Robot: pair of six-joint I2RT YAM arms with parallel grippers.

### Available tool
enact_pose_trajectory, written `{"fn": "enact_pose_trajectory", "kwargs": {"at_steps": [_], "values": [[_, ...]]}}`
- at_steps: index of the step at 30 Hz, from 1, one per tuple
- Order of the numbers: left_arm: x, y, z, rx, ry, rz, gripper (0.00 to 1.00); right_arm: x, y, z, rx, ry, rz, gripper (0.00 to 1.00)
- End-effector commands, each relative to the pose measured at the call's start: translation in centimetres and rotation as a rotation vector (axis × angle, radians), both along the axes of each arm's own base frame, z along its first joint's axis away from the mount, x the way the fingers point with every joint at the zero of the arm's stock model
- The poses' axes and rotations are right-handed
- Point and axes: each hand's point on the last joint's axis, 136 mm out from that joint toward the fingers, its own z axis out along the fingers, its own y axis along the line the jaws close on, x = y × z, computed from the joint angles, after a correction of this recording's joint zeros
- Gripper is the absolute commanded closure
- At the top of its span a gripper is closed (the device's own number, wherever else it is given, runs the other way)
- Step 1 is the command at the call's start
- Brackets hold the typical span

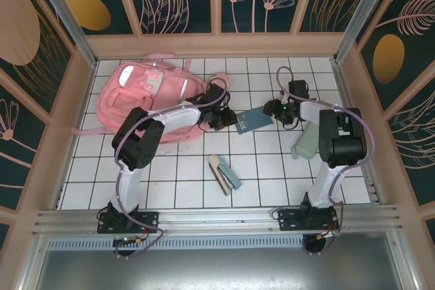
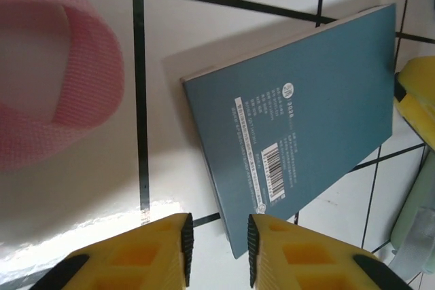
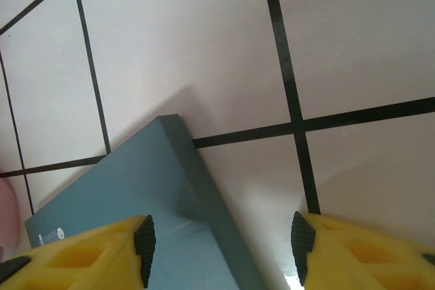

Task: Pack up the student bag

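The student bag [image 1: 146, 96], a soft pink backpack, lies at the back left of the tiled table; one of its pink straps [image 2: 61, 86] loops nearby. A teal book [image 1: 253, 121] lies flat between both grippers, its barcode face up [image 2: 306, 134]. My left gripper [image 1: 223, 119] is at the book's left end, jaws a little apart, with the book's corner lying between the fingers [image 2: 217, 236]. My right gripper [image 1: 275, 110] is at the book's right end and open wide [image 3: 222, 236], one finger over the cover [image 3: 136, 222], the other over bare tile.
A small tan and teal-grey flat item [image 1: 224, 172] lies in the middle near the front. A pale green object [image 1: 306, 142] sits by the right arm. Wooden walls [image 1: 217, 44] enclose the table on three sides.
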Motion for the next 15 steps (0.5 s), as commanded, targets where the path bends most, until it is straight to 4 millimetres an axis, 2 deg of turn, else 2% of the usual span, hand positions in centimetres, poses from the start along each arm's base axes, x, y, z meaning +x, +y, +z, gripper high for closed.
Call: {"fn": "enact_pose_trajectory", "kwargs": {"at_steps": [1, 5, 9, 15], "values": [[0.1, -1.2, -1.2, -0.017, 0.025, -0.016, 0.73, -1.5, 1.6, -1.6, 0.058, 0.054, 0.064, 0.43], [-0.3, -0.7, -3.0, 0.027, 0.057, -0.017, 0.74, -2.2, 2.5, -1.4, 0.099, 0.061, 0.096, 0.44], [-0.4, -0.7, -3.6, 0.032, 0.060, -0.024, 0.76, -3.4, 4.1, -0.8, 0.186, 0.074, 0.143, 0.48], [-0.2, -0.9, -3.7, 0.032, 0.050, -0.038, 0.80, -4.8, 6.3, 1.9, 0.360, 0.045, 0.232, 0.51]]}}
